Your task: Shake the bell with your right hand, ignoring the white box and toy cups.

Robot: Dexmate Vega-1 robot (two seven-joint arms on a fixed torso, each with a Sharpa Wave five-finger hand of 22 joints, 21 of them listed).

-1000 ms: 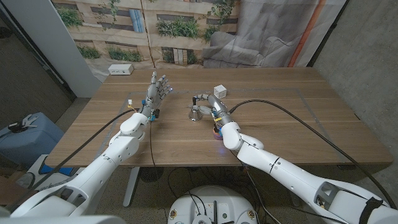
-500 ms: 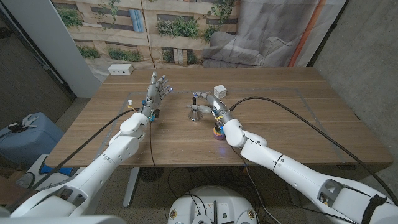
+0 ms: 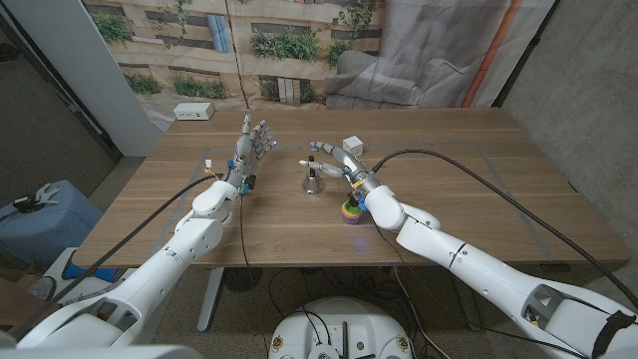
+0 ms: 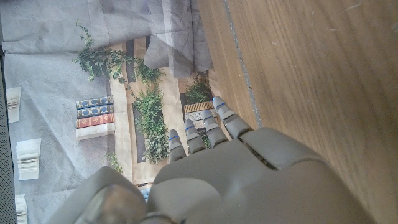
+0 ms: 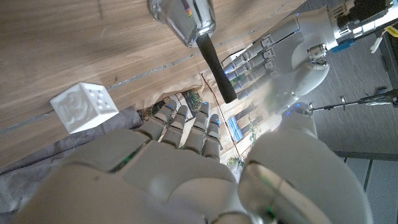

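A small metal bell (image 3: pixel 312 180) with a black handle stands upright on the wooden table (image 3: pixel 469 179) near the middle. My right hand (image 3: pixel 334 160) hovers just behind and to the right of it, fingers spread, holding nothing. In the right wrist view the bell (image 5: pixel 186 22) stands free ahead of my right hand (image 5: pixel 180 155), with its handle clear of the fingers. My left hand (image 3: pixel 251 145) is held level left of the bell, fingers forward and apart, and is empty; the left wrist view shows its palm side.
A white box (image 3: pixel 352 146) lies just behind my right hand and shows as a white cube (image 5: pixel 84 107) in the right wrist view. A stack of coloured toy cups (image 3: pixel 349 210) stands by my right forearm. A white power strip (image 3: pixel 193 112) sits at the far left corner.
My right hand's fingers have come away from the bell's handle and spread. The right forearm has swung right, uncovering the toy cups. The left arm has not moved.
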